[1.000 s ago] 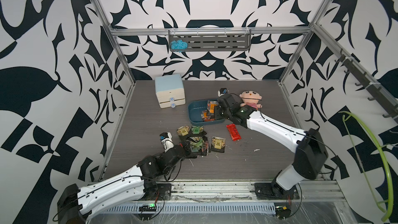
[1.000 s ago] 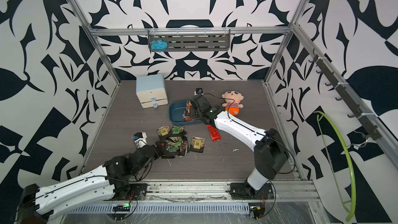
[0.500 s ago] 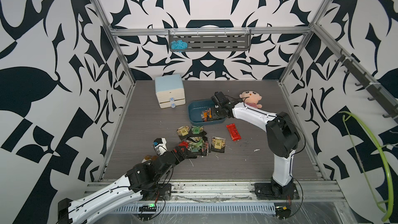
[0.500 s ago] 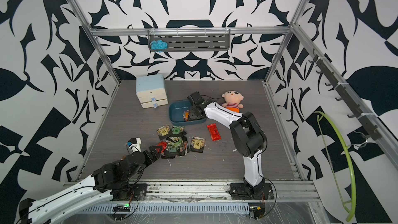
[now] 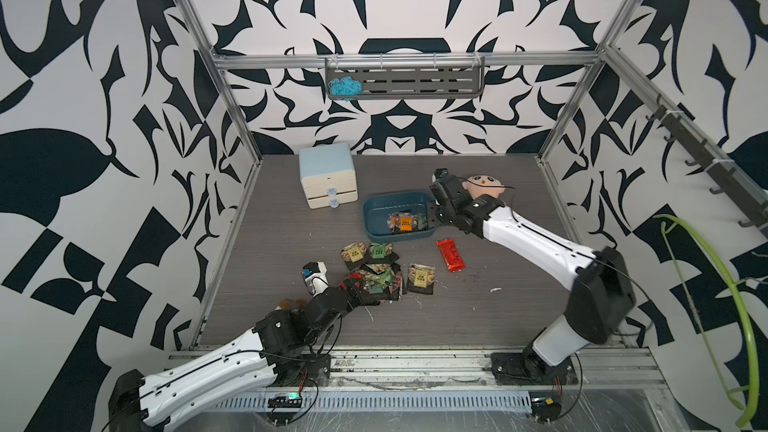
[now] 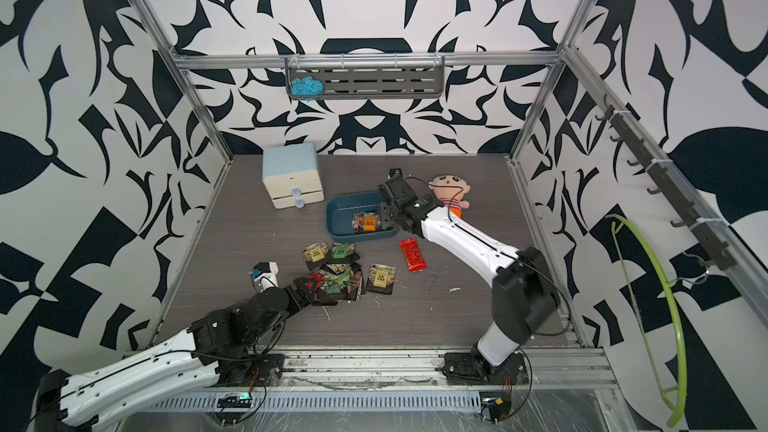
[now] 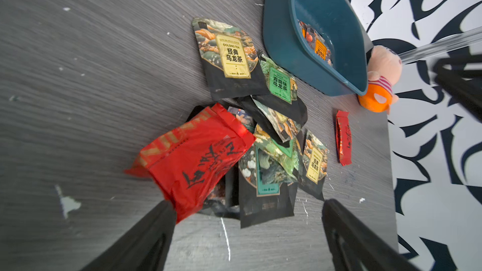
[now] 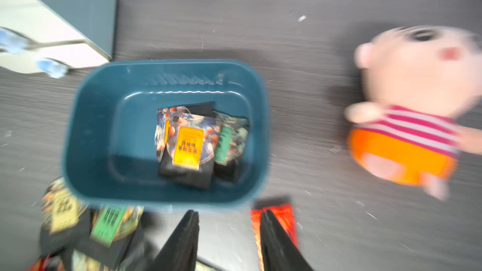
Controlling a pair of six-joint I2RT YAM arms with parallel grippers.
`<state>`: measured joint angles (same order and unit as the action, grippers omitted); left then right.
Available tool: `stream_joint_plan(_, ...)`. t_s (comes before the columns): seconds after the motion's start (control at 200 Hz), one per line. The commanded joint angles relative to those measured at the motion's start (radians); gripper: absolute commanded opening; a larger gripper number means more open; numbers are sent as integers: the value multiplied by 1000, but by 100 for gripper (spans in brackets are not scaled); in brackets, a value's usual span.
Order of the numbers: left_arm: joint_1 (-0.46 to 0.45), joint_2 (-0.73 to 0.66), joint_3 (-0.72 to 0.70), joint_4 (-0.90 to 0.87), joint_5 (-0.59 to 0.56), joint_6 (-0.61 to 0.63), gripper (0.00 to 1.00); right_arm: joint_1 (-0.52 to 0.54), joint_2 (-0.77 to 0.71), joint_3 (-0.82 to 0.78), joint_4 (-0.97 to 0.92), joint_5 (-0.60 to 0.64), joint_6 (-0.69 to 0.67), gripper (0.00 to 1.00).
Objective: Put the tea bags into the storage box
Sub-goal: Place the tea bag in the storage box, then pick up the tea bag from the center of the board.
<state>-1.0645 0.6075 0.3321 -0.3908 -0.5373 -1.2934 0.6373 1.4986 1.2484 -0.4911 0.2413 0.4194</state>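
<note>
Tea bags (image 7: pixel 263 168) lie before the low, outstretched left pincer (image 7: pixel 247 203).

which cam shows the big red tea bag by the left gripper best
Left wrist: the red tea bag fills the middle, print legible, touching a finger of the open left gripper. In both top views it is a small red patch mostly hidden by that gripper. The blurred right wrist view hardly shows it.

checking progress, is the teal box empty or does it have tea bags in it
Not empty: a few tea bags lie overlapping on the floor of the storage box, an orange-labelled one on top.
</note>
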Motion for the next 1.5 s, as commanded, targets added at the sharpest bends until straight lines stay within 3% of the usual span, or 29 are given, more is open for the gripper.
stream_joint_plan(0.0, 1, 114, 85, 115, -40, 40, 94, 3, -176, -101, -18, 28, -34, 43)
stream_joint_plan(0.21, 0, 355, 199, 222, -28, 54, 94, 2, -483, -381, 32, -41, 0, 45)
stream_joint_plan(0.295, 0, 427, 221, 276, -3, 54, 82, 2, -558, -488, 77, -103, 36, 46)
stream_joint_plan(0.4, -2, 499, 243, 329, 52, 58, 75, 3, -586, -597, 150, -168, 77, 45)
stream_joint_plan(0.77, -2, 730, 348, 320, 227, 92, 76, 4, -355, -745, 439, -354, 90, 43)
stream_joint_plan(1.055, -2, 871, 422, 308, 308, 103, 75, 6, -235, -761, 496, -389, 68, 41)
stream_joint_plan(1.225, -3, 958, 467, 329, 359, 123, 68, 6, -191, -755, 492, -398, 63, 40)
stream_joint_plan(1.495, -2, 1000, 475, 325, 345, 112, 66, 7, -143, -742, 514, -420, 68, 39)
